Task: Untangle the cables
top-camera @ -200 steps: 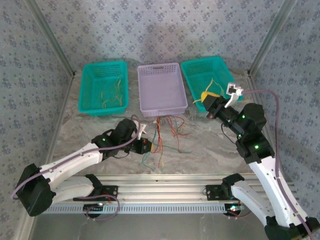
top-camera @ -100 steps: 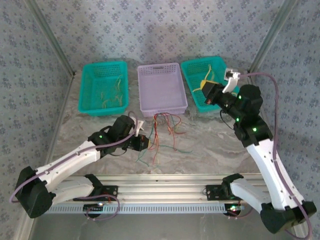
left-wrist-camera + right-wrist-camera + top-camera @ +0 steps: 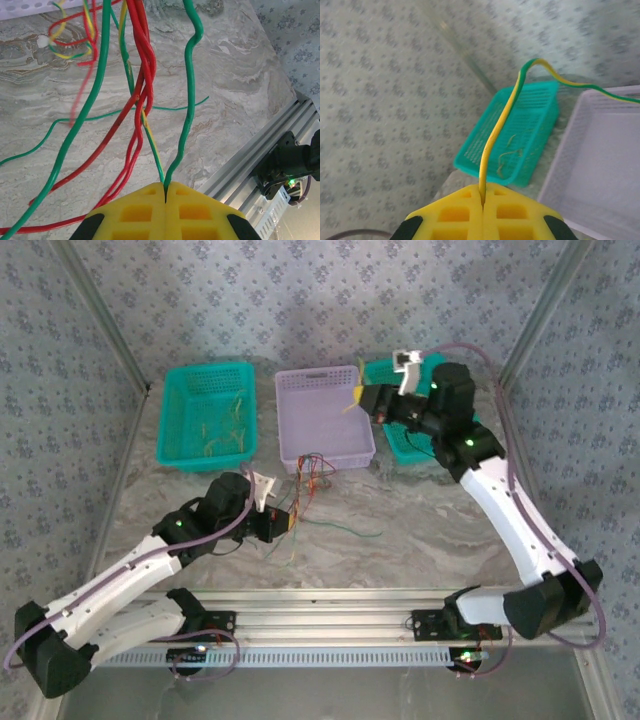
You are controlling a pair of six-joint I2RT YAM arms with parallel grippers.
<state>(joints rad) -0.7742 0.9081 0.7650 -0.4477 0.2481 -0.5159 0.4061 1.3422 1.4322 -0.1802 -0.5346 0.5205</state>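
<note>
Cables (image 3: 306, 476): red, green and yellow tangle bunched at the near edge of the lilac basket (image 3: 318, 372), one green strand trailing over the marble desk (image 3: 430, 530), with green and yellow-green strands pinched in the clenched left hand (image 3: 164, 192). Right hand (image 3: 482, 200): clenched on a single yellow-green cable (image 3: 492, 135), raised over the lilac basket's far right corner. Left teal basket (image 3: 170, 430): loose yellowish strands inside.

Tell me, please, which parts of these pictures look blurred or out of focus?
Left wrist: one red cable is smeared, the others crisp. Right wrist: the teal basket and wall are soft, the yellow-green cable sharper. Top view: even light, no glare.
</note>
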